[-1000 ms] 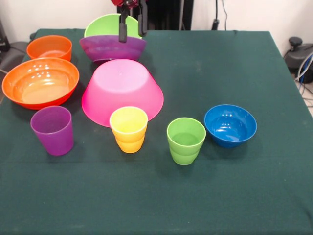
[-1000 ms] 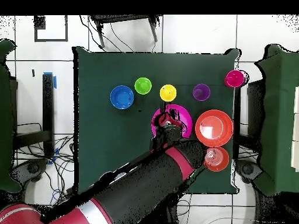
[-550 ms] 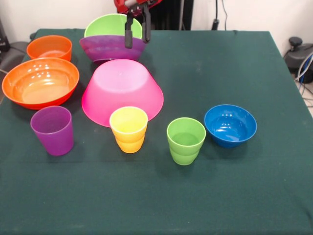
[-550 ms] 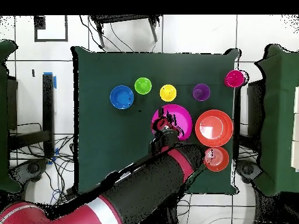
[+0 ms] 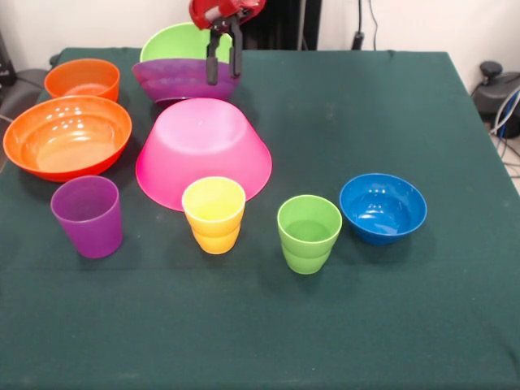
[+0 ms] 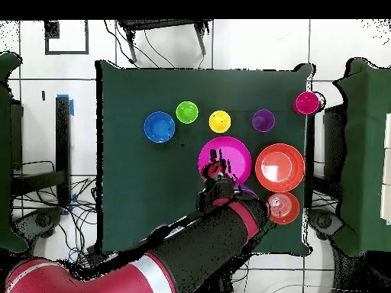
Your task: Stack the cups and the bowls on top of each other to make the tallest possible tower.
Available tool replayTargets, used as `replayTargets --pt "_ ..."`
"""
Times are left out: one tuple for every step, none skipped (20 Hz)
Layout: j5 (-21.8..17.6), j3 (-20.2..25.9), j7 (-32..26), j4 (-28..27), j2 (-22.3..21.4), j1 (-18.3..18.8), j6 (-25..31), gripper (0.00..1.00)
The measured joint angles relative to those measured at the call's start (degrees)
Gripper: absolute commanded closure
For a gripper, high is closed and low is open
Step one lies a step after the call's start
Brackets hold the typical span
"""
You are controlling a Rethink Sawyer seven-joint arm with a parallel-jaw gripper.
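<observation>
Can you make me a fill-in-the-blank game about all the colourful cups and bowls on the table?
1. The pink bowl is sitting ____ on the table.
2. The lime green bowl sits inside the ____ bowl.
3. In the front view, the cup between the purple cup and the green cup is ____.
4. The end effector hangs in front of the purple bowl, and it is holding ____.

Missing words: upside down; purple; yellow; nothing
</observation>
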State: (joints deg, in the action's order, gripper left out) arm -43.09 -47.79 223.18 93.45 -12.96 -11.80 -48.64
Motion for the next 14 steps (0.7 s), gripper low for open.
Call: replayTargets --pt "-0.54 0.18 0.00 0.59 -0.55 -0.01 0.00 0.00" --pt "-0.88 0.27 0.00 0.84 -0.90 -0.01 0.00 0.00" --pt "-1.33 0.35 0.00 1.06 -1.26 -0.01 0.00 0.00" --pt "-2.36 0.50 0.00 1.36 -1.96 -0.01 0.12 0.00" --pt "-2.67 0.54 0.00 1.44 -2.19 -0.01 0.15 0.00" --pt "-4.07 0.70 0.00 1.69 -3.11 -0.01 0.47 0.00" --pt "-4.63 0.75 0.00 1.77 -3.48 -0.01 0.62 0.00" --pt "-5.99 0.84 0.00 1.93 -4.32 -0.01 1.11 0.00" --pt "-6.57 0.88 0.00 1.98 -4.67 -0.01 1.38 0.00" --pt "-7.16 0.93 0.00 2.03 -5.05 -0.01 1.66 0.00" --pt "-8.39 1.01 0.00 2.11 -5.85 -0.01 2.29 0.00" --pt "-9.00 1.11 0.00 2.14 -6.31 0.01 2.60 0.00" --pt "-9.58 1.24 0.00 2.19 -6.90 0.05 2.96 0.00" --pt "-9.79 1.33 0.00 2.23 -7.23 0.13 3.10 0.00"
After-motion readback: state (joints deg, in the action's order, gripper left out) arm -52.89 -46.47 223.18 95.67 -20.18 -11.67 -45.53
